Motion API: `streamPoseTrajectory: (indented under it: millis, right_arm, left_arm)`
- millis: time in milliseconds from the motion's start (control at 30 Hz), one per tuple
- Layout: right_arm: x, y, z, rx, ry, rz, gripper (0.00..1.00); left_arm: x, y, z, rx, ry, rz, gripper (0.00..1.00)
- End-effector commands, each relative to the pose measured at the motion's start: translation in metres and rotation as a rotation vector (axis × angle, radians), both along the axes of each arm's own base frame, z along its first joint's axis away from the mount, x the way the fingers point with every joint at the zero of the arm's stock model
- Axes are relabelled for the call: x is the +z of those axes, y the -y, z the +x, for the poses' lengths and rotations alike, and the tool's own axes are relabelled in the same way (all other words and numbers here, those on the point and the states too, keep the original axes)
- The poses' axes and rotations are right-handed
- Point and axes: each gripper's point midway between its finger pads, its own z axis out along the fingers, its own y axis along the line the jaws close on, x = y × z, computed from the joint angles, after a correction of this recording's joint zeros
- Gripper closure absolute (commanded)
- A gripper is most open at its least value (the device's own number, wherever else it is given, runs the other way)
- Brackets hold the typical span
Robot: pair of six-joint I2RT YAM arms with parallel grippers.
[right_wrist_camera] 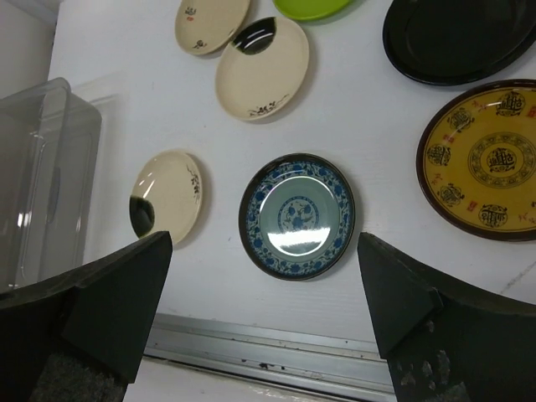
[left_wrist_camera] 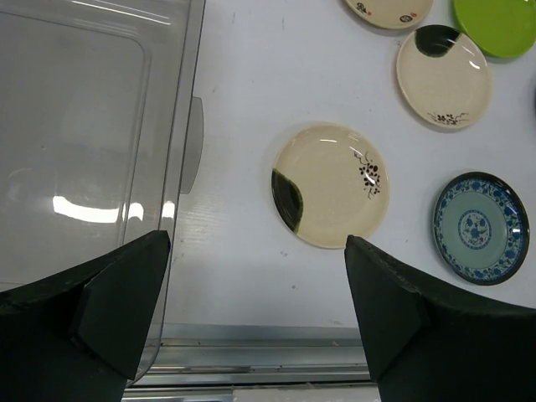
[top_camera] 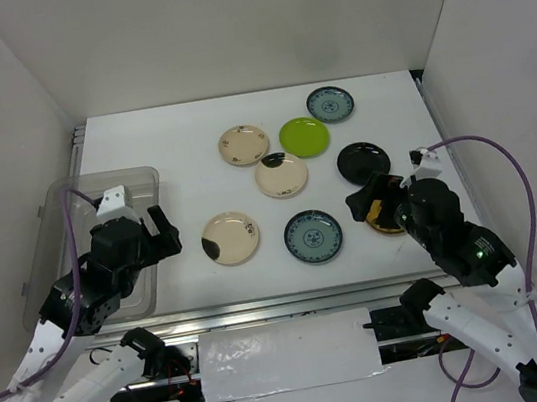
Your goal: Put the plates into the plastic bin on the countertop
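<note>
On the table (top_camera: pixel 169 145), at three o'clock of the left jaws, wide apart and empty by the bin (top_camera: pixel 53 248): cream plate (top_camera: pixel 230 237), nearer this arm; right jaws likewise gaping, empty.

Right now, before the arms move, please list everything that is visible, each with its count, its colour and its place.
Cream round saucers: three, cream with dark marks, centre.
Blue-patterned round saucers: two, teal-blue, one far, one near.
Lime green saucer: one, green, far centre.
Glossy black saucer: one, black, right.
Yellow saucer with brown rim: one, near right.
Clear plastic bin: one, transparent, left; no plate visible inside.
White countertop: one, white, under everything.
Metal rail: one, grey, front edge.
Left gripper: one, black, open, over the bin's right rim.
Right gripper: one, black, open, near right.
</note>
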Motion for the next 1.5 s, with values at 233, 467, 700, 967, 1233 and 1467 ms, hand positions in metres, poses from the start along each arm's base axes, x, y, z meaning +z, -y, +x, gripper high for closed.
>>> streamPoseTrajectory:
  millis: [233, 467, 700, 967, 1233, 1467]
  right_arm:
    - [0.026, 0.012, -0.009, -0.039, 0.099, 0.048, 0.0]
    - [0.03, -0.001, -0.013, 0.048, 0.11, 0.063, 0.0]
    - [0.037, -0.014, -0.022, 0.133, 0.115, 0.096, 0.0]
    - [0.025, -0.023, -0.029, 0.197, 0.097, 0.099, 0.0]
    - [0.028, -0.022, -0.034, 0.207, 0.118, 0.116, 0.0]
    - [0.028, -0.024, -0.037, 0.229, 0.107, 0.108, 0.0]
  left_arm:
    - [0.001, 0.022, 0.015, -0.098, -0.003, 0.015, 0.01]
    - [0.017, 0.102, 0.026, -0.379, -0.047, -0.183, 0.01]
    - [-0.061, 0.126, 0.076, -0.246, -0.289, -0.119, 0.01]
    - [-0.117, 0.072, 0.068, 0.195, -0.396, -0.056, 0.01]
    - [-0.167, 0.066, 0.057, 0.295, -0.439, -0.095, 0.01]
    - [-0.185, 0.069, 0.066, 0.326, -0.379, -0.12, 0.04]
